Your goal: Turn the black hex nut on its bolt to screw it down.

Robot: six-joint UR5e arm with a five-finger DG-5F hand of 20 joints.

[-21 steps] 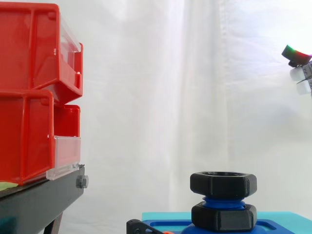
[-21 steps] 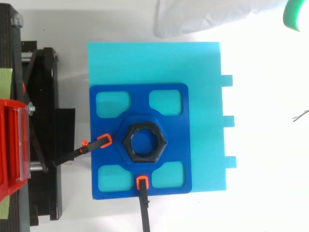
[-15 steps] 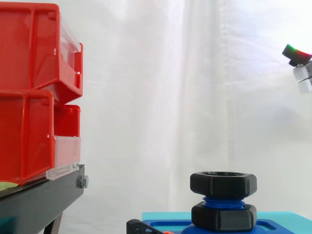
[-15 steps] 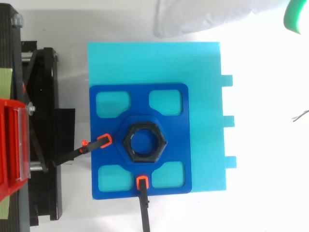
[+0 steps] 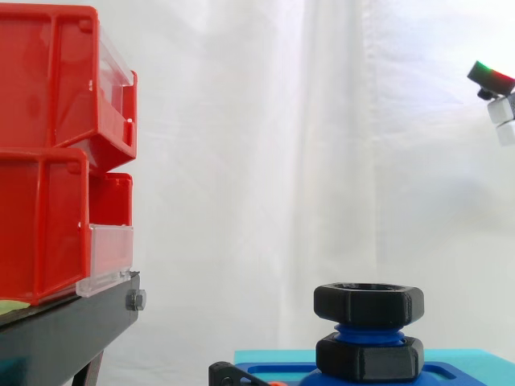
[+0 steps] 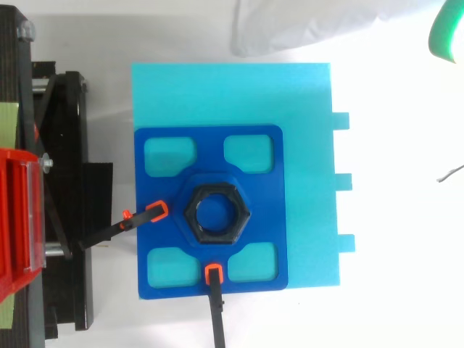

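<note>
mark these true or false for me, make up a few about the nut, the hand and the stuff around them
1. The hand is holding the nut. False: the hand is high at the right edge of the side view, well apart from the nut.
2. The nut sits on a blue bolt. True: the bolt shows just under it.
3. The blue plate lies on a light blue board. True: the plate rests on the board.
4. In the side view the red bins stand to the right of the nut. False: the bins are on its left.
5. Two orange-tipped clamps sit on the plate's edges. True: the clamps are at its left and near edges.
</note>
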